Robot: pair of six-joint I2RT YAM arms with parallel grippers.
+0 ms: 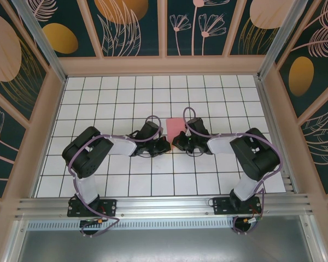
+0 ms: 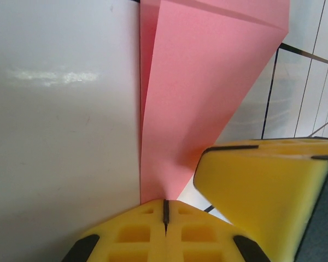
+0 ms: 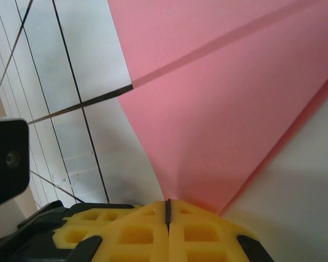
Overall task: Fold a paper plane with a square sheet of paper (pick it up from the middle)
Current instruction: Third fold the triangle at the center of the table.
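Dark teal wall panels (image 1: 131, 27) painted with pale leaves and gold discs close in the white gridded worktop (image 1: 98, 180), and both my arms reach in from the near edge to meet at its middle. On the left, my left arm bends inward and brings my left pincer (image 1: 163, 145) to the centre. From its wrist camera I see its two yellow fingers (image 2: 136, 234) pressed together with only a thin dark seam between them. The bottom tip of the pink paper (image 2: 208, 82) narrows right into that seam, so this pincer is fully closed and pinching the sheet. The paper rises from there as a long tapering flap with a second layer showing along its left edge and a folded edge across the top. It stands over a glossy white tile. Just beside it, a yellow finger of my other arm (image 2: 268, 191) comes in from the right. In the overhead view the paper lies at the middle of the worktop, a small pink patch showing just beyond both fingertips. On the right, my right pincer (image 3: 167, 215) is likewise squeezed tight, and the sheet's lower point funnels into its seam. A straight diagonal crease runs across the pink surface above.
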